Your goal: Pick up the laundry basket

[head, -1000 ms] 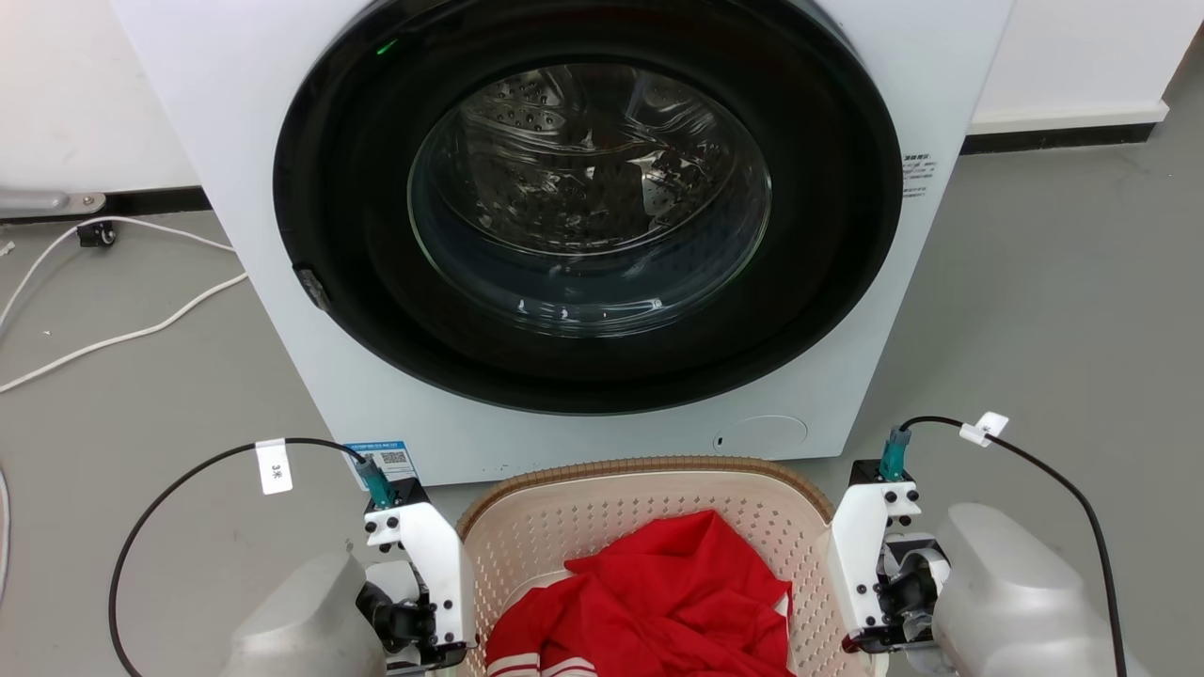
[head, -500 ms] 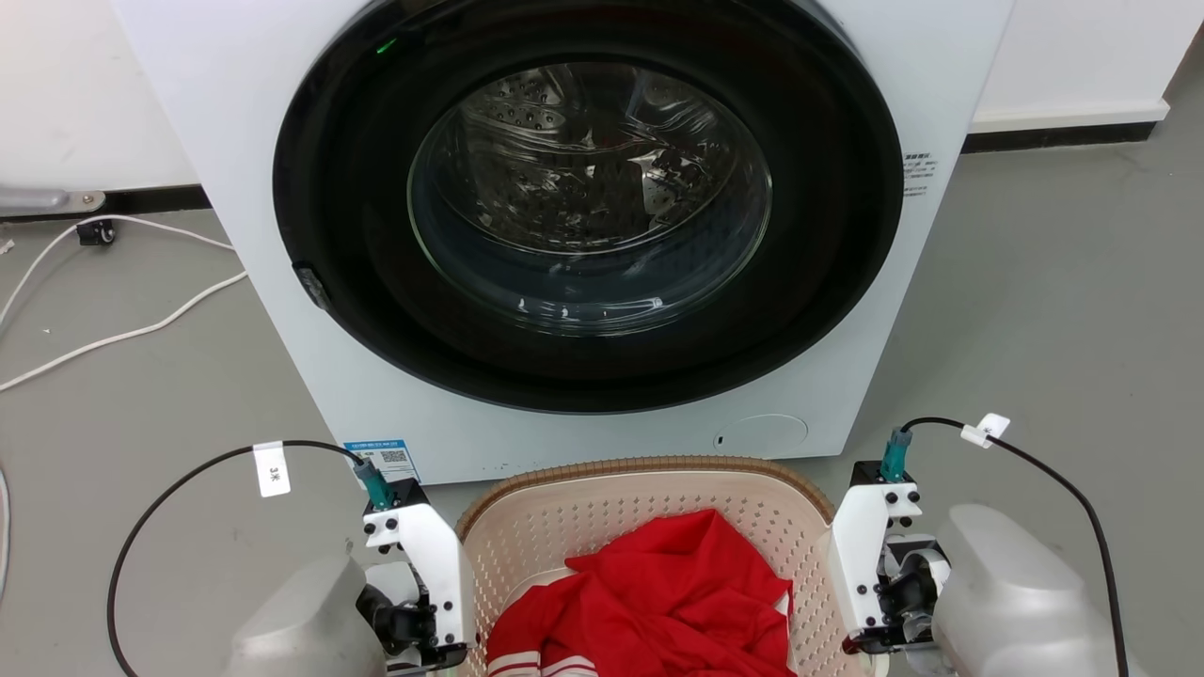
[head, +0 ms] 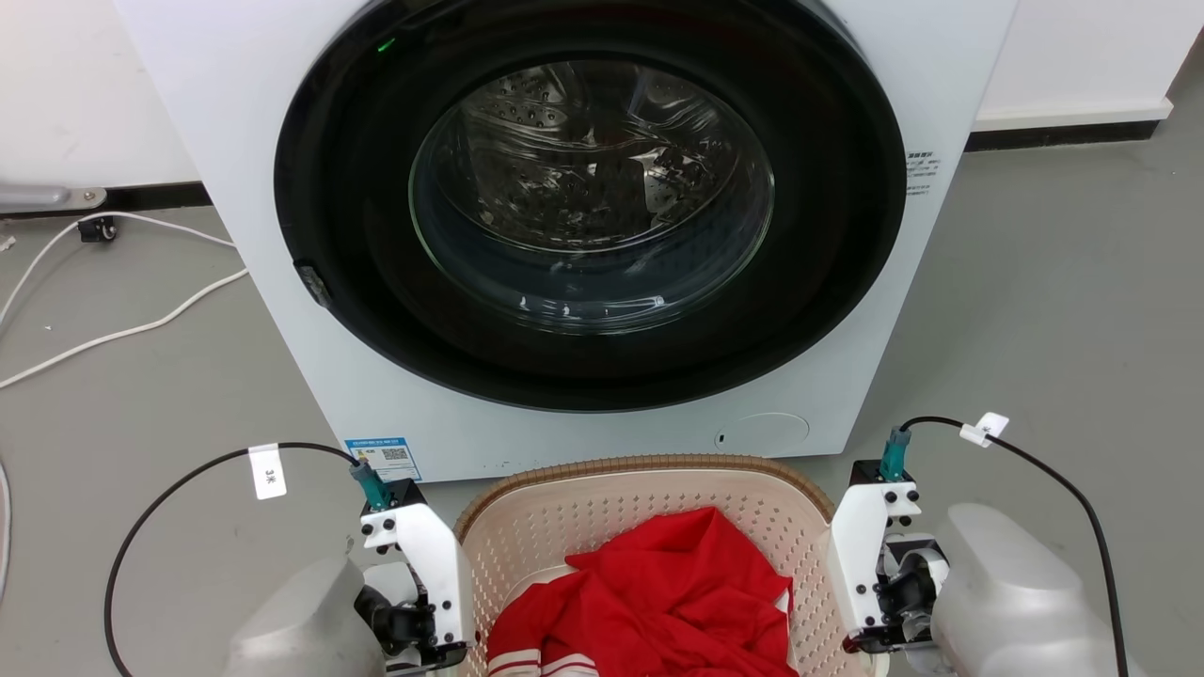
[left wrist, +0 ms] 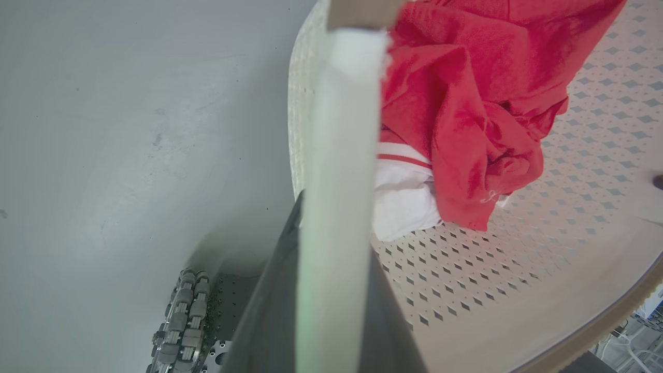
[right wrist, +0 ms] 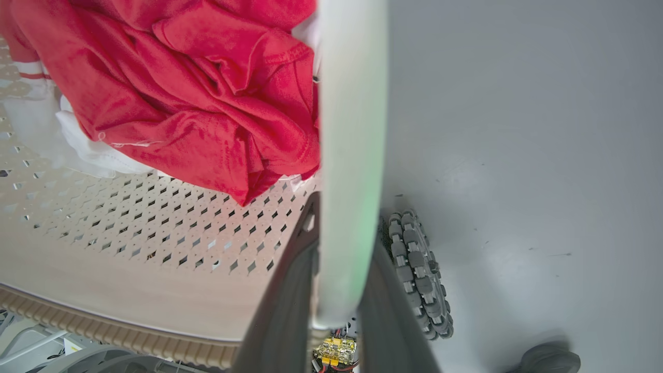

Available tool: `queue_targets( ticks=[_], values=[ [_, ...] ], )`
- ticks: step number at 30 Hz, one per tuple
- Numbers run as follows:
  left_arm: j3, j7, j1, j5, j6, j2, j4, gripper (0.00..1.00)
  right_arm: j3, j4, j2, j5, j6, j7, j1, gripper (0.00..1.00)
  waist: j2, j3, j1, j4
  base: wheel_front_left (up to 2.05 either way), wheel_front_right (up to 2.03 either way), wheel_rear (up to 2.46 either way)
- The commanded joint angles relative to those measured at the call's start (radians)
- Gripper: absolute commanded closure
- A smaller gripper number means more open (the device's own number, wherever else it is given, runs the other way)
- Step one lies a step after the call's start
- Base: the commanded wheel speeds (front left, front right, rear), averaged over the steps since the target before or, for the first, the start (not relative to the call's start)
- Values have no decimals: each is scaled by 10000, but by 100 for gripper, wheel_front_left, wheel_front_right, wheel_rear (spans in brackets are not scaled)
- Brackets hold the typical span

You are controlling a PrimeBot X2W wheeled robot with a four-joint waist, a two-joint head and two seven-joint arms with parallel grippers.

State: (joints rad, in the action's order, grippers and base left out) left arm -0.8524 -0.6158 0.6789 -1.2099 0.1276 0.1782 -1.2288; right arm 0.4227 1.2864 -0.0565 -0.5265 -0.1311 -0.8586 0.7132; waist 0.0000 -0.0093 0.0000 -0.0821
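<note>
Cream plastic laundry basket with holes (head: pixel 583 527) sits at the head view's bottom middle, red cloth (head: pixel 658 592) inside. My left gripper (left wrist: pixel 336 228) and right gripper (right wrist: pixel 346 228) each squeeze a white loop handle (left wrist: pixel 342 129).

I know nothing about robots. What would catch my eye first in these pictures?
A big white washing machine with a dark round door stands at the top of the head view. Low in that view, just before it, is the laundry basket with bright red clothing inside. The left gripper and right gripper clasp its white side handles.
</note>
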Motion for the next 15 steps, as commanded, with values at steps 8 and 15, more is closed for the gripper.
queue_targets(
  ticks=[8, 15],
  values=[
    [140, 141, -61, -261, 53, -47, -6, 100, -91, 32, 39, 140, 7, -14, -209, 100, 0, 28, 0, 4, 0, 0, 0],
    [81, 145, -90, -314, 53, -36, -69, 100, -183, 32, 48, 196, 7, -38, -225, 100, 0, 42, 0, 3, 0, 0, 0]
  ],
)
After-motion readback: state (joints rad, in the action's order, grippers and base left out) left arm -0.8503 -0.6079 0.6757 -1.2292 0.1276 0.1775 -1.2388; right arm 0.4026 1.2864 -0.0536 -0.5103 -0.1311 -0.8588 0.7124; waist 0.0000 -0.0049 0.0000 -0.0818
